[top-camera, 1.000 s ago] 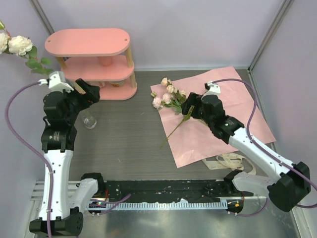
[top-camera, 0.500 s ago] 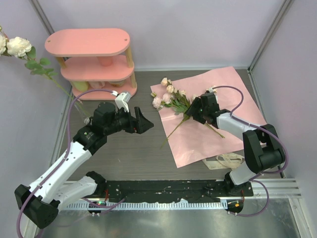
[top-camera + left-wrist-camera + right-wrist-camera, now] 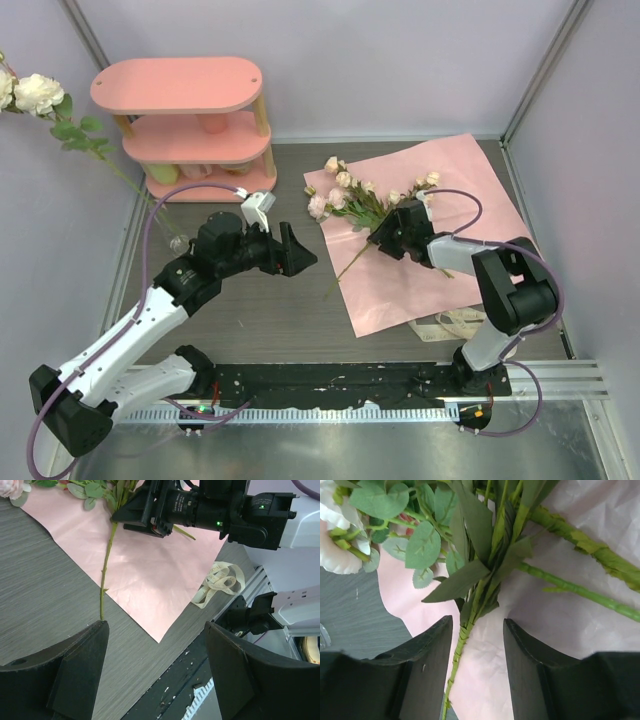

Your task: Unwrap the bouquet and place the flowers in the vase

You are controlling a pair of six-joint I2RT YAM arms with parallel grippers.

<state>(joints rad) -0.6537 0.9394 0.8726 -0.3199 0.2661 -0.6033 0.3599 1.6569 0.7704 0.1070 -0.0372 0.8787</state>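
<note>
We are swinging the left gripper (image 3: 298,252), fingers apart, toward the flowers (image 3: 345,200) | right gripper (image 3: 477,625): fingers are narrowing around one stem (image 3: 463,632), not clamped yet | next pick starting

Pink wrapping paper (image 3: 400,290) matt, creased; table (image 3: 290,320) dark woodgrain; ribbon (image 3: 455,322) cloth.

The left arm (image 3: 130,330) stretches up and rightward from its base, wrist level. The left gripper (image 3: 297,252) points right with its jaws spread wide. The right arm (image 3: 510,290) is folded sharply at the elbow. The right gripper (image 3: 380,238) points left, its jaws apart with a narrower gap.
</note>
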